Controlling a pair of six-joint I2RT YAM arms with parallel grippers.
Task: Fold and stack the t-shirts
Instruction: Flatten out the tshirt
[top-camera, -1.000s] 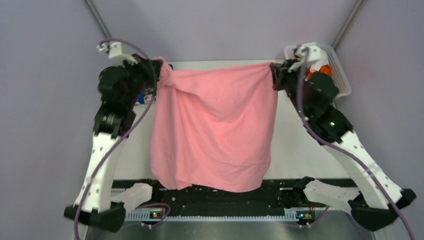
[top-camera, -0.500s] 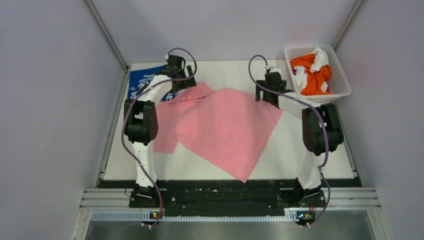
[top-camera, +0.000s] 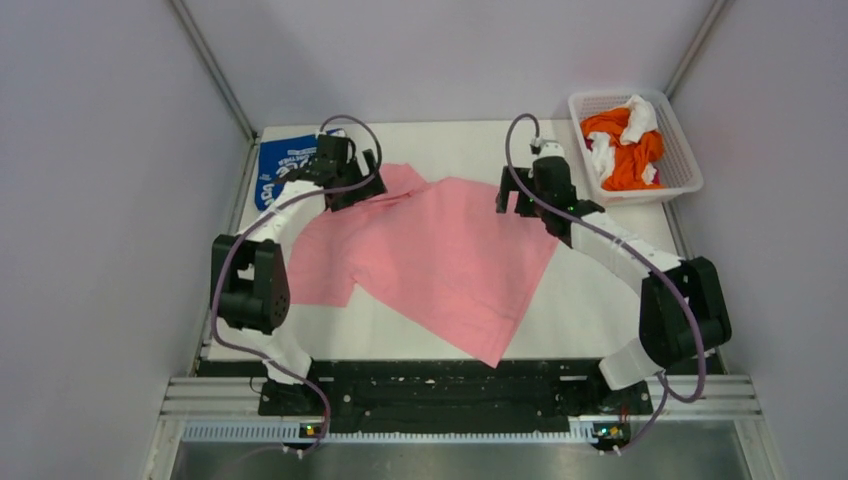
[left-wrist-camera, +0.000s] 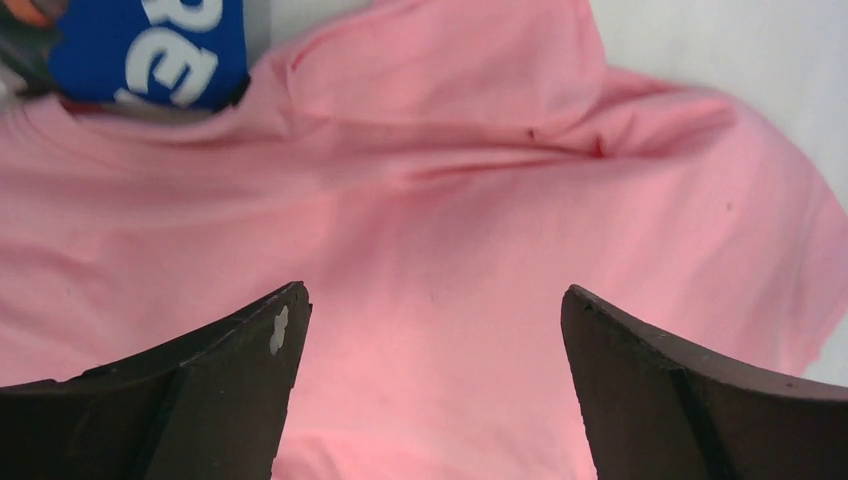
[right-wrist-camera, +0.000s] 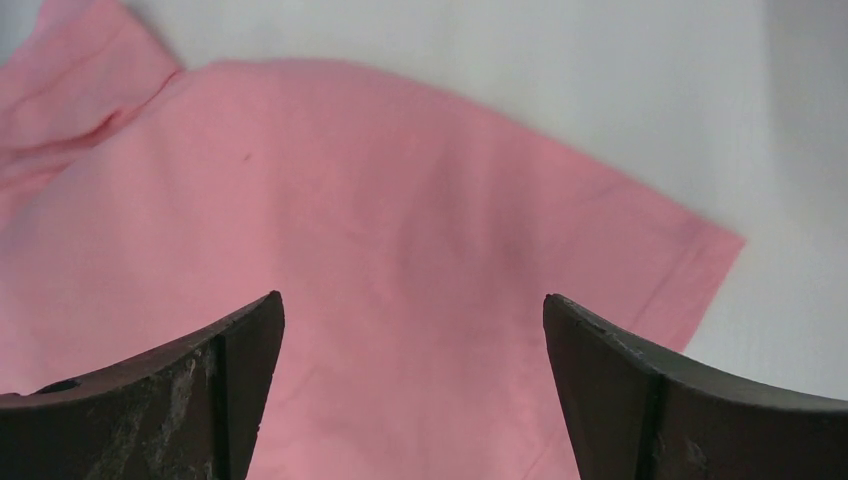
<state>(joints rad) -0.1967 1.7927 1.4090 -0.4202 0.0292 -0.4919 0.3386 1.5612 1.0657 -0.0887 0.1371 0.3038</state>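
Blue t-shirt (top-camera: 281, 166) with white lettering lies at the far left of the white table (top-camera: 600, 290), just beside the pink t-shirt's (top-camera: 440, 255) upper edge; the left hand (left-wrist-camera: 432, 296) hovers over that edge, fingers spread wide, gripping nothing. Pink t-shirt is spread flat mid-table, skewed, one corner pointing to the near edge, with the right hand (right-wrist-camera: 413, 298) over its far-right corner, fingers wide apart, empty. White lattice basket (top-camera: 686, 150) at far right holds orange cloth (top-camera: 625, 152) and white cloth (top-camera: 638, 112).
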